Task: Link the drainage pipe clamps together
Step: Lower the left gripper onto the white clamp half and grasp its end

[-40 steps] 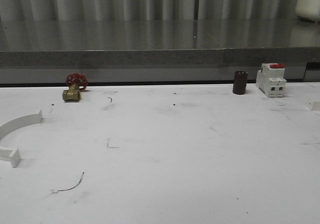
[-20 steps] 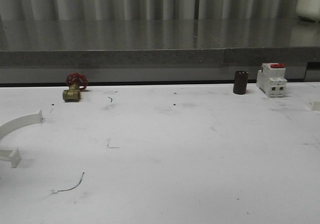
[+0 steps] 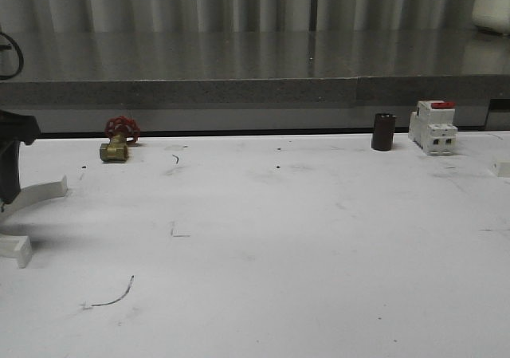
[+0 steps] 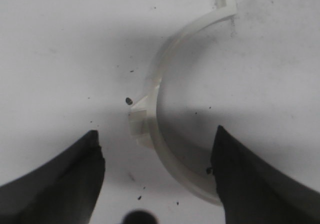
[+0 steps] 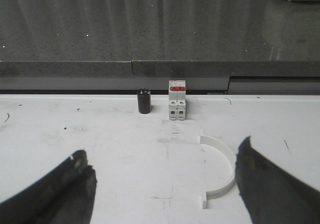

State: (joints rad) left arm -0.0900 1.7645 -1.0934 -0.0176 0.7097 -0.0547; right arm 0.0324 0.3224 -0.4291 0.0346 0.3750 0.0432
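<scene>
One white drainage pipe clamp half (image 4: 152, 92) lies flat on the table at the far left (image 3: 44, 190). My left gripper (image 4: 156, 132) hangs open right above it, one finger (image 4: 250, 179) over the arc's end and the other (image 4: 65, 184) outside the curve. The left arm (image 3: 11, 155) shows at the left edge of the front view. The second clamp half (image 5: 225, 169) lies at the far right; its end tab (image 3: 502, 168) shows at the front view's edge. My right gripper (image 5: 162, 149) is open and empty, short of that half, which lies near one finger (image 5: 270, 184).
A brass valve with a red handwheel (image 3: 118, 141) stands at the back left. A black cylinder (image 3: 382, 131) and a white breaker with a red top (image 3: 432, 127) stand at the back right. A grey ledge (image 3: 255, 91) runs behind the table.
The left arm has come into the front view at the left edge, above the left clamp half. The clamp halves have not moved.
</scene>
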